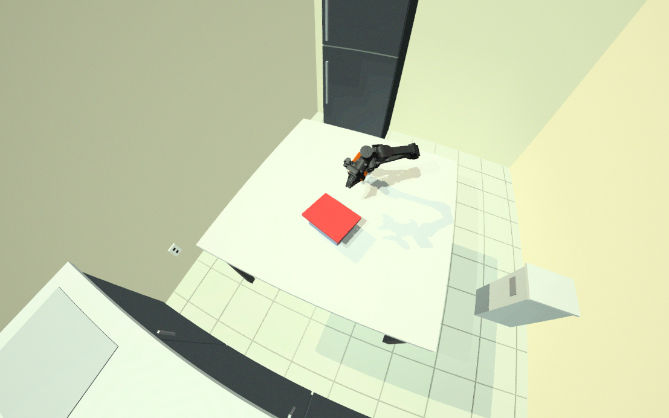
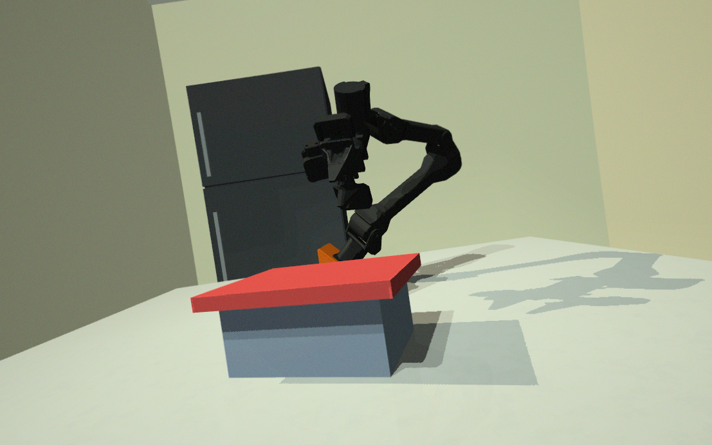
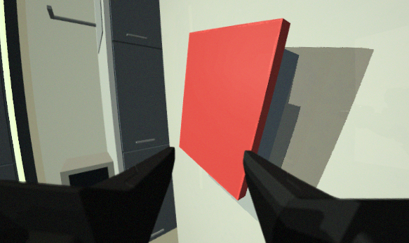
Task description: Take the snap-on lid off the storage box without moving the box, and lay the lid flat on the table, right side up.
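Observation:
The red lid (image 1: 331, 217) (image 2: 314, 279) (image 3: 231, 95) sits flat on top of the blue-grey storage box (image 2: 303, 354) (image 3: 286, 81), its rim overhanging the walls. The box stands on the white table (image 1: 253, 218) (image 2: 98, 398) (image 3: 374, 158). My gripper (image 1: 348, 185) (image 2: 339, 192) (image 3: 209, 154) is partly open, with nothing between its fingers. It is up in the air on the arm's side of the box, pointing down toward the lid at a slant. In the wrist view the lid's near corner shows beyond the right fingertip, without contact. The lid hides the box's inside.
The arm's orange base (image 1: 356, 156) (image 2: 327, 252) stands on the table behind the box. A dark fridge (image 1: 357, 88) (image 2: 258, 127) is beyond the table's far edge. A kitchen counter (image 1: 144, 384) is across the floor, and a white boxy object (image 1: 549, 286) is off to the right.

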`<action>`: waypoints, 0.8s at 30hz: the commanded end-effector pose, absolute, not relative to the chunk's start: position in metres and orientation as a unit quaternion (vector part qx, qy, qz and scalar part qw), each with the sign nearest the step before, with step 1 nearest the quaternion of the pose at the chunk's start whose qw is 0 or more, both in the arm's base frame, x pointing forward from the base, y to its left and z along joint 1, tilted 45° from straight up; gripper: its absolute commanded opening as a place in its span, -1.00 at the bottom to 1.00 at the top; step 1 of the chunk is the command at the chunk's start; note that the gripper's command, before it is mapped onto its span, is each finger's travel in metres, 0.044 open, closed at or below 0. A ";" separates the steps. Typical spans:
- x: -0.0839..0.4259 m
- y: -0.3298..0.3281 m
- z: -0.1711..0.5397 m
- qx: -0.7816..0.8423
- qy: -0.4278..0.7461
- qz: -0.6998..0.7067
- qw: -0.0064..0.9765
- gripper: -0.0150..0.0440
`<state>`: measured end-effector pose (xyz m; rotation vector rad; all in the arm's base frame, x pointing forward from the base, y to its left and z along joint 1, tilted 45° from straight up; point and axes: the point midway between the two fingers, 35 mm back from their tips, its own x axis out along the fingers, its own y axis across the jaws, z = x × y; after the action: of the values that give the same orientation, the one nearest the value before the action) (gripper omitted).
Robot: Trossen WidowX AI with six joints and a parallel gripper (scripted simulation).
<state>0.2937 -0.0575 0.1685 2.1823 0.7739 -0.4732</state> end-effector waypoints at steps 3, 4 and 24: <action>0.291 -0.045 0.162 0.865 0.311 -0.203 0.339 0.31; 0.291 -0.045 0.162 0.865 0.311 -0.203 0.339 0.31; 0.291 -0.004 0.120 0.865 0.311 -0.202 0.338 0.31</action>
<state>0.2896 -0.0057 0.1241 2.2493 0.8104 -0.5184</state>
